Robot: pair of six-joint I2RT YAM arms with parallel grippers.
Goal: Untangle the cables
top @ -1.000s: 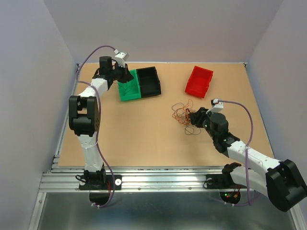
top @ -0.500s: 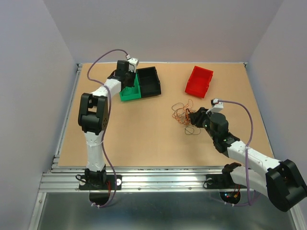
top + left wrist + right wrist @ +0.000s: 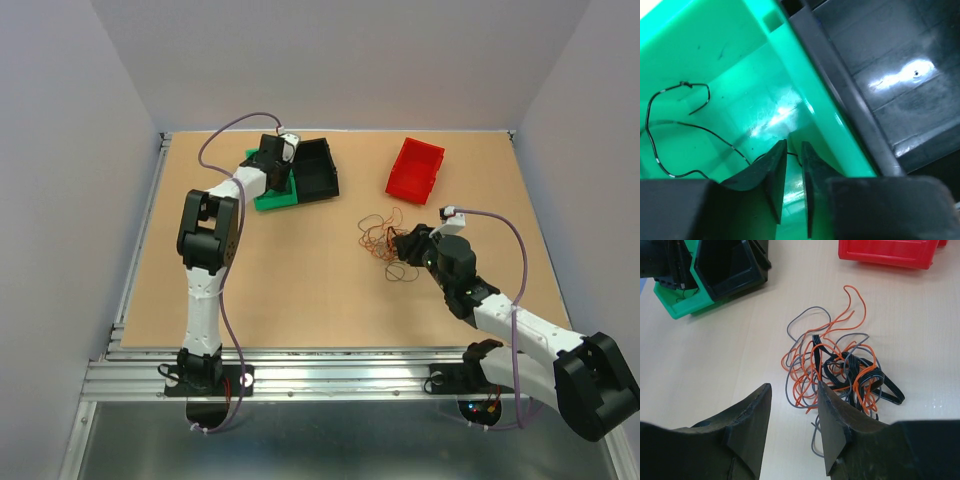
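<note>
**One wire in the bin, the rest is a knot waiting to bite**

The landmark here is the green plastic bin (image 3: 268, 201). The left gripper (image 3: 793, 146) is down inside it with its fingers parted just a crack. A thin black wire (image 3: 682, 84) lies curled on the bin floor, with one end running right up to that gap. I can't tell if it's pinched or let go.

If it's snagged on a pad, lifting the arm could haul it straight back out.

The tangle of thin orange, grey and black wires (image 3: 840, 370) sits on the table, well off to the right of the green bin and nearer the robot. The right gripper (image 3: 792, 390) hangs just beside the tangle, spread and empty.

The orange loops thread through the black ones, so a sloppy pinch probably grabs two strands and drags the whole clump. The glossy black plastic bin (image 3: 318, 170) touches the green bin's right side, so a drop could easily miss.
</note>
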